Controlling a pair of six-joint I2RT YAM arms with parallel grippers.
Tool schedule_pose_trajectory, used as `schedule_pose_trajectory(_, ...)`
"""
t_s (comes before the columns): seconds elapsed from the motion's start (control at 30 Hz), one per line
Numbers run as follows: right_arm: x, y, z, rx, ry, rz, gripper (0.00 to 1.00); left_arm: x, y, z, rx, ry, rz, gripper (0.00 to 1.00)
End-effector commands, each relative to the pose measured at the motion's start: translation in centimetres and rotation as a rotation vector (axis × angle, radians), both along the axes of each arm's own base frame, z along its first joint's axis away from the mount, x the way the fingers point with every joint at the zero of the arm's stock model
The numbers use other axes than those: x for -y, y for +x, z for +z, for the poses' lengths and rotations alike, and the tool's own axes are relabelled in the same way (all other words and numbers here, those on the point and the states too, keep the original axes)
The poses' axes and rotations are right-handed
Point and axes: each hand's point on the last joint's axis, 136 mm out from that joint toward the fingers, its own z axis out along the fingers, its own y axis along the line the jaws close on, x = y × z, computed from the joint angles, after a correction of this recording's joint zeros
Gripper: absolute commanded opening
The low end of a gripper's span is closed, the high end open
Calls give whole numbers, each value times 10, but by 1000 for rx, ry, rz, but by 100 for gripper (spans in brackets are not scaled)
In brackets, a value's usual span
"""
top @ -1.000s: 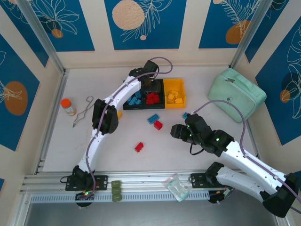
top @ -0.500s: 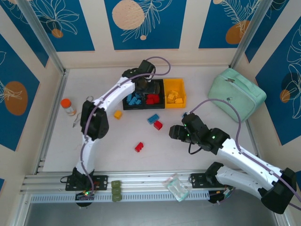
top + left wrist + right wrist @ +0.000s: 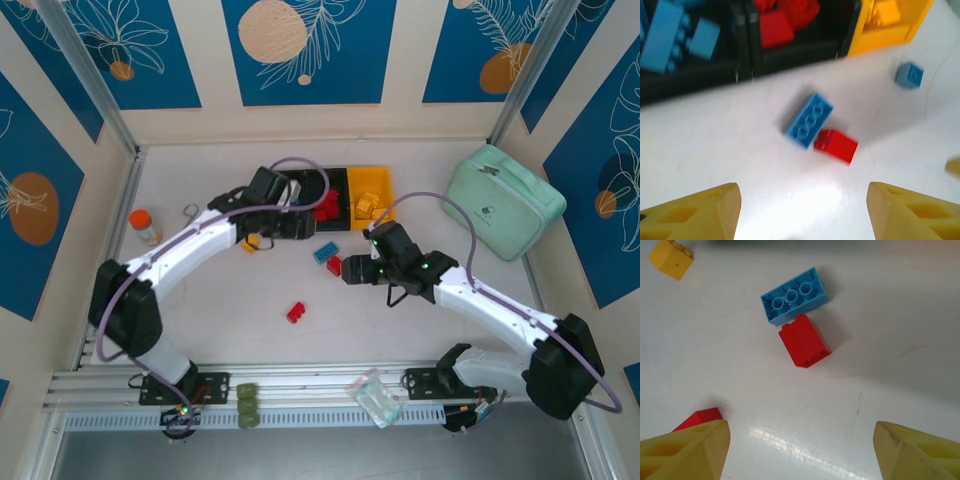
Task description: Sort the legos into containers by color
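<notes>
The containers (image 3: 385, 222) sit mid-table: two black bins (image 3: 790, 54) with blue and red legos inside, and a yellow bin (image 3: 880, 39) with yellow ones. In front of them a long blue brick (image 3: 324, 252) (image 3: 809, 120) (image 3: 795, 296) touches a red brick (image 3: 334, 266) (image 3: 836, 145) (image 3: 804, 341). A small blue brick (image 3: 910, 75), a yellow brick (image 3: 250, 243) (image 3: 671, 259) and another red brick (image 3: 296, 312) (image 3: 697, 419) lie loose. My left gripper (image 3: 298, 224) (image 3: 802, 215) hovers open and empty just short of the bins. My right gripper (image 3: 352, 268) (image 3: 802, 452) is open and empty beside the blue-red pair.
A mint green pouch (image 3: 503, 200) lies at the right. An orange-capped bottle (image 3: 146, 226) stands at the left with metal tongs (image 3: 188, 212) near it. An olive green block (image 3: 246, 405) and a clear plastic bag (image 3: 375, 398) rest on the near rail.
My left arm has swung back from above the bins toward the near left, raising its gripper in front of them. My right gripper has moved left toward the blue-red pair. Both jaws have widened.
</notes>
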Motion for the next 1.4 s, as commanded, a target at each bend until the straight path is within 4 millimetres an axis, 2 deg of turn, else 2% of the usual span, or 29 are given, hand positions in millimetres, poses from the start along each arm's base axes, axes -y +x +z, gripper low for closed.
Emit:
schedule_pose_trajectory(0.0, -21, 19, 15, 69, 39, 101, 76, -8, -22, 3, 2, -66, 10, 68)
schedule_pose_trajectory(0.23, -38, 43, -16, 0, -5, 148, 76, -34, -61, -23, -60, -86, 65, 70)
schedule_pose_trajectory(0.5, -49, 63, -48, -56, -65, 160, 75, -41, -73, -44, -109, -82, 88, 70)
schedule_pose_trajectory(0.63, -54, 63, -62, -89, -78, 166, 72, -42, -76, -46, -117, -84, 92, 70)
schedule_pose_trajectory(0.83, -64, 50, -81, -128, -132, 208, 66, -44, -77, -51, -124, -70, 97, 70)
schedule_pose_trajectory(0.93, -65, 43, -90, -148, -157, 210, 59, -45, -77, -54, -131, -66, 103, 70)
schedule_pose_trajectory(1.03, -65, 38, -93, -153, -184, 211, 46, -44, -76, -56, -136, -65, 102, 70)
schedule_pose_trajectory(1.13, -65, 35, -88, -143, -208, 210, 36, -42, -75, -57, -142, -68, 100, 70)
schedule_pose_trajectory(1.23, -65, 31, -75, -118, -218, 211, 33, -41, -75, -57, -141, -74, 102, 70)
schedule_pose_trajectory(1.37, -62, 31, -48, -81, -208, 192, 31, -39, -74, -54, -132, -96, 103, 70)
